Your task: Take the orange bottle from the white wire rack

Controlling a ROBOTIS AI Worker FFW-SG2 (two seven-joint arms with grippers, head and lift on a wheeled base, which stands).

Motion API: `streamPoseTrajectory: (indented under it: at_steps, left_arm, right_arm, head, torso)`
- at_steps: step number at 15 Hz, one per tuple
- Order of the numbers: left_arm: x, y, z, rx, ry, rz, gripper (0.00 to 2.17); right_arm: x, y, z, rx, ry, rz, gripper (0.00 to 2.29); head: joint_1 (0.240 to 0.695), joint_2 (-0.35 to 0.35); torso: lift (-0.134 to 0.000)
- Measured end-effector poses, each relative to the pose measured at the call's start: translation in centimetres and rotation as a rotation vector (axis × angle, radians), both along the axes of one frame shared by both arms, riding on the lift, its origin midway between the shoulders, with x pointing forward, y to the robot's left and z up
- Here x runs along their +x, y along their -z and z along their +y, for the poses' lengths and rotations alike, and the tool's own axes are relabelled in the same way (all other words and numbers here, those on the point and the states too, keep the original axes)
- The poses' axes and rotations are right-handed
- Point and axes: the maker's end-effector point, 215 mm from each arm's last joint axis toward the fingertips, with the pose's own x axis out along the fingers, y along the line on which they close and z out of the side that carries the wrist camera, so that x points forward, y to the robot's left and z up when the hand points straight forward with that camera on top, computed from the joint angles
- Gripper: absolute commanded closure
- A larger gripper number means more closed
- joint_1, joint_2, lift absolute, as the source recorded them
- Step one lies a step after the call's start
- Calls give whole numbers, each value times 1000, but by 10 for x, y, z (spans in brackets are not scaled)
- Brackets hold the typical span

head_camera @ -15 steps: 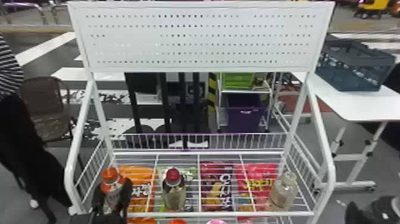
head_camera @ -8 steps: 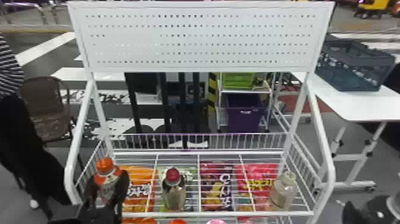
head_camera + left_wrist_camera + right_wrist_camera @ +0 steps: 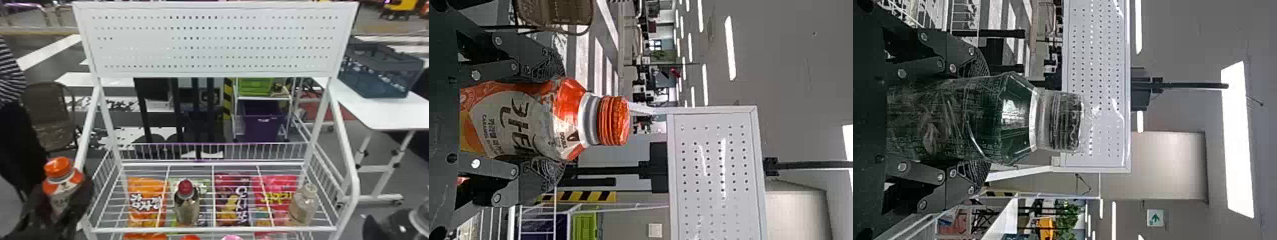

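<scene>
In the head view, the lower part of the orange-capped bottle with a pale label [image 3: 62, 167] is hidden by the left pincer [image 3: 66, 195] — its base is out of sight in the left wrist view too. The right pincer [image 3: 372, 226] is cut off by the head view's bottom edge; the base of its dark, see-through bottle [image 3: 963, 115] is hidden. Between the pincers, a round orange top [image 3: 190, 237] and a round pink top [image 3: 233, 237] are cropped below — what they belong to cannot be told.
</scene>
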Motion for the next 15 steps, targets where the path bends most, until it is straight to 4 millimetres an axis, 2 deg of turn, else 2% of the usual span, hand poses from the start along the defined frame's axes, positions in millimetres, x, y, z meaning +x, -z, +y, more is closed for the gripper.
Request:
streamPoseTrajectory:
  at_steps: [3,7,15]
  left_arm:
    - [-14,-14,17,0,17,-6,2145]
    - [-17,-26,35,-7,18,-19,2145]
    - [-10,-22,48,-3,-12,2,2145]
  right_arm:
    - [2,0,1,1,-1,-1,1018]
    - [4,1,2,3,-3,3,1018]
    - [6,1,2,4,-4,9,1018]
  head:
    - [499,0]
    - [499,0]
    - [499,0]
  torso:
    - [0]
    - [0]
    - [0]
